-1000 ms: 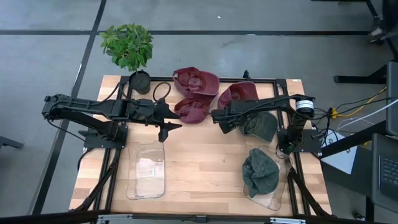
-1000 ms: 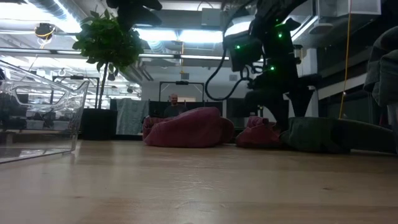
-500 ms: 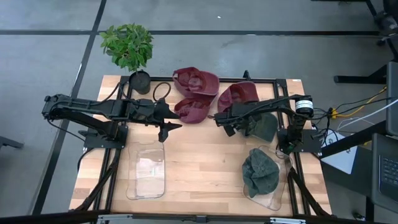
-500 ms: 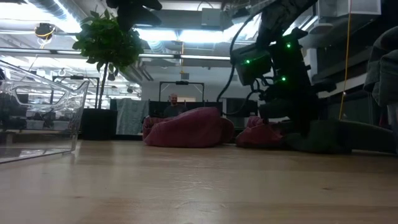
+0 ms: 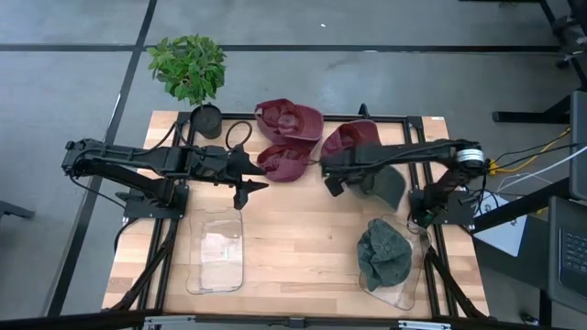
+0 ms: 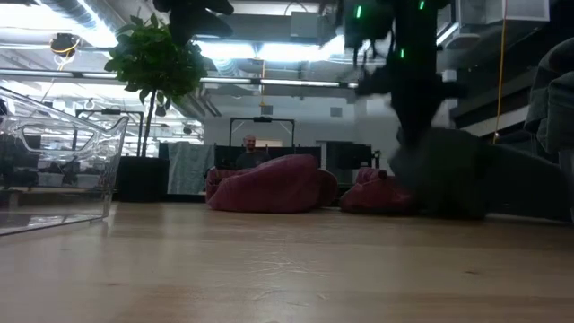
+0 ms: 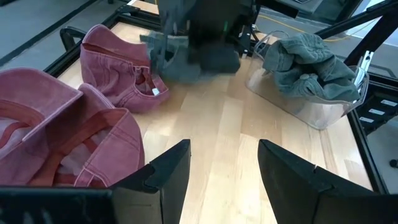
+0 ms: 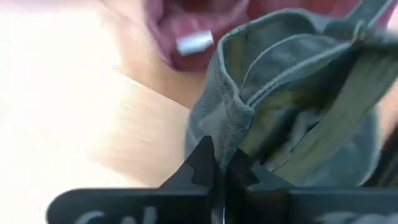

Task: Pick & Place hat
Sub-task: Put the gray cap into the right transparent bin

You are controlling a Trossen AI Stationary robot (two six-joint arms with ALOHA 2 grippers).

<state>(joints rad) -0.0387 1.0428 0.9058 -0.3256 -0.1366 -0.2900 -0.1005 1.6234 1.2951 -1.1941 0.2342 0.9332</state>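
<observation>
The right gripper [image 5: 333,180] sits right of centre in the high view, its fingers [image 8: 205,163] pinched tight on the edge of a green hat [image 5: 383,183] (the right wrist view shows the cloth rim folded between the two dark tips). The hat trails from the grip toward the right of the frame, along the line of the arm, and in the low view it looks to hang over the table [image 5: 303,238] at the right of that picture, though whether its far end is touching the wood I cannot tell.

Below it in the high view, toward the lower right corner of the table, stands a clear bin [image 5: 396,291] that already holds another green hat [image 5: 383,252]. The coming move, as I judge it, carries the held hat left, toward the left gripper, not to this bin; the bin lies down-frame and slightly right of the right gripper, near the right arm's own side.

Up-frame of the grip lie three red hats [image 5: 289,120], just beside the held one.

The left gripper [image 5: 248,176] waits left of centre, fingers apart and empty, above a second clear bin [image 5: 216,252] in the lower left.
</observation>
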